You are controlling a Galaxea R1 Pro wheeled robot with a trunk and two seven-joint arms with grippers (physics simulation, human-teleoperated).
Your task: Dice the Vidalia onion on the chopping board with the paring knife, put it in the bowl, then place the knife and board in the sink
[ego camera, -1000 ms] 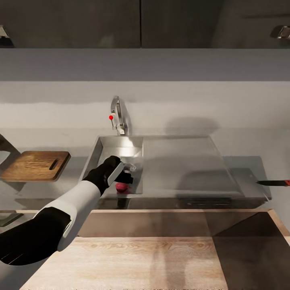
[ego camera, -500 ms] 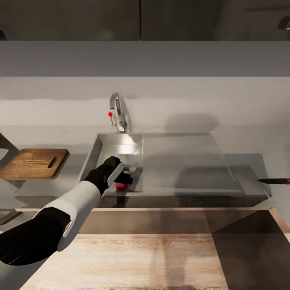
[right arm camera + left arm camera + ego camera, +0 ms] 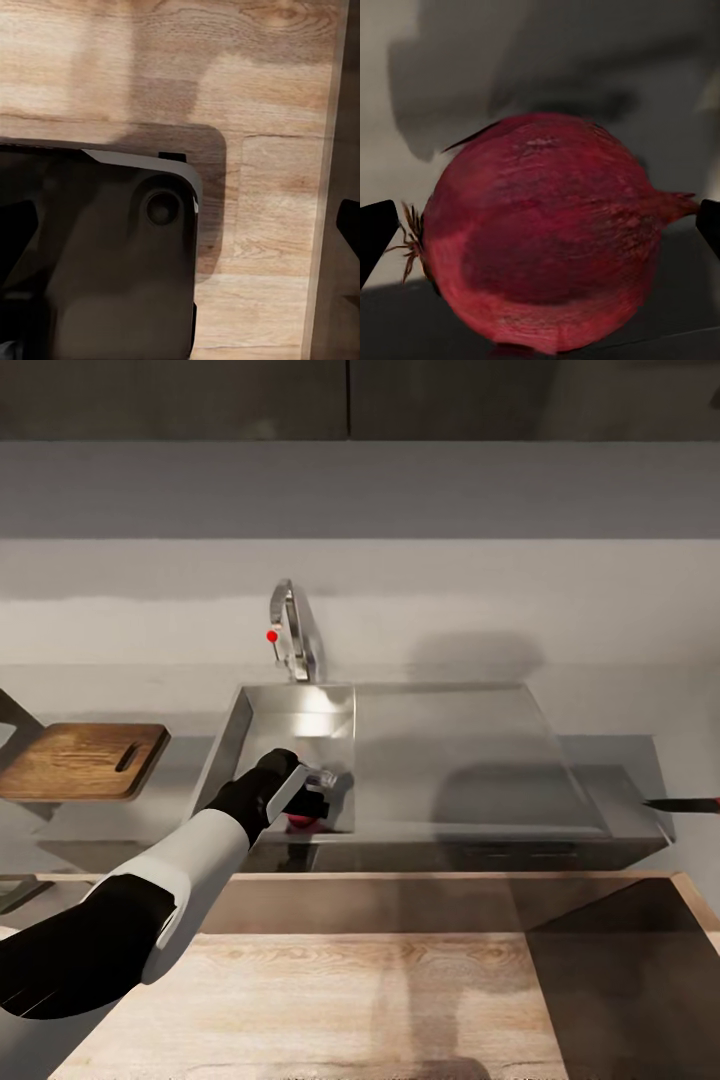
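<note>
Left wrist view put the Vidalia onion [image 3: 547, 232] right between our two dark fingers [image 3: 375, 232], one tip at each side of the bulb and both apart from its skin, so we were spread around it and not yet clenched. From the head view the onion [image 3: 297, 821] lay at the near edge of the sink [image 3: 300, 715] basin, mostly hidden under our left gripper [image 3: 312, 805], with the tap [image 3: 290, 630] at the far side.

Over the last second the whole head picture slid: the sink, the tap and the chopping board [image 3: 80, 760] all shifted together, so we judge that our head or trunk moved, not the things. Against the basin, our left gripper sat a little lower over the onion than it had a second earlier, and the bulb itself had not moved. We take that to mean the reach was about finished and the closing of the fingers was the step at hand; nothing had been lifted yet.

Further out, the chopping board rested on the bench [image 3: 620, 760] well to the left of the sink, and the paring knife [image 3: 685, 804] lay at the far right edge of the picture, beyond the drainboard. Our right gripper [image 3: 349, 255] hung over the wood floor [image 3: 255, 90]; whether its fingers were spread or closed we could not tell.
</note>
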